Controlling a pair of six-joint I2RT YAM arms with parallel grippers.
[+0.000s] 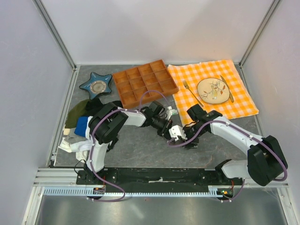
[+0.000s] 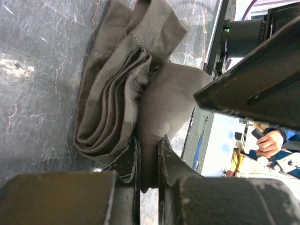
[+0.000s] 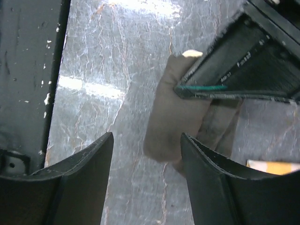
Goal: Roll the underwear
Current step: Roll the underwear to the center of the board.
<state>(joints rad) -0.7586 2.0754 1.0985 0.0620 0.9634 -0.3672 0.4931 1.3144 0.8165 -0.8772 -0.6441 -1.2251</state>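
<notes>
The underwear point(image 2: 117, 98) is a grey-brown garment lying partly rolled on the dark table, with layered folds on its left side. My left gripper point(image 2: 149, 157) is shut on a fold at the roll's near end. In the right wrist view the underwear point(image 3: 176, 119) lies just beyond my open right gripper point(image 3: 147, 143), nearer its right finger and not touching it, and the left gripper point(image 3: 243, 61) sits on top of it. In the top view both grippers meet mid-table, the left point(image 1: 178, 133) and the right point(image 1: 192, 139), and they hide the garment.
A wooden compartment tray point(image 1: 145, 84) and a blue star dish point(image 1: 96, 85) stand at the back. An orange checked cloth point(image 1: 243, 105) with a plate point(image 1: 213, 90), fork and knife lies back right. A pile of clothes point(image 1: 79, 124) lies at the left.
</notes>
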